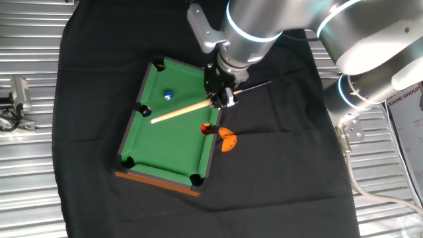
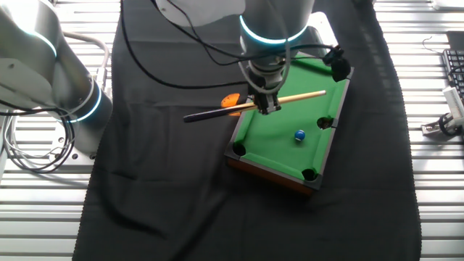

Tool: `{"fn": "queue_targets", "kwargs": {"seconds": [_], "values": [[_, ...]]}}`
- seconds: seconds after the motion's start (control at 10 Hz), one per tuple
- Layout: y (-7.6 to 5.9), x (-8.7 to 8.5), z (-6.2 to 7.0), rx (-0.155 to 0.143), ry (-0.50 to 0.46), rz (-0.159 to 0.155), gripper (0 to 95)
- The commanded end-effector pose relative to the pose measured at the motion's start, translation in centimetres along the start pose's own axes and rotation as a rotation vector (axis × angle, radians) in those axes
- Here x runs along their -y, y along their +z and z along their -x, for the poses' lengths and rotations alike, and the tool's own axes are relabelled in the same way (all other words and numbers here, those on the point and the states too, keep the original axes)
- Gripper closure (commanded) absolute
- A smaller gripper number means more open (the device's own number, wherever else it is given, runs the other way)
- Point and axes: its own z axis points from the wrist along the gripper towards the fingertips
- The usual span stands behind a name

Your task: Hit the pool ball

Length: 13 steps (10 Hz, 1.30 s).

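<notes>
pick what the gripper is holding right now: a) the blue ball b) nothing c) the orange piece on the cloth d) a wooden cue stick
d: the gripper is shut on the cue stick, which reaches out over the green pool table, its tip past the pool ball, off to one side.
</notes>
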Motion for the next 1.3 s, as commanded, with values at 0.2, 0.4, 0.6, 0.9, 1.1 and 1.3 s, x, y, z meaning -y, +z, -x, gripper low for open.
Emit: {"fn": "queue_targets", "kwargs": {"seconds": [0.2, 0.4, 0.6, 0.9, 1.1, 1.3], "values": [[-0.1, 0.5, -0.9, 0.004, -0.004, 0.003, 95.0], [0.1, 0.7, -1.7, 0.013, -0.007, 0.003, 95.0], [0.3, 0.7, -1.9, 0.014, -0.004, 0.003, 95.0], [0.3, 0.7, -1.9, 0.018, 0.007, 0.005, 95.0], [0.3, 0.7, -1.9, 0.014, 0.004, 0.002, 95.0], [0.3, 0.7, -1.9, 0.015, 0.003, 0.007, 95.0]]}}
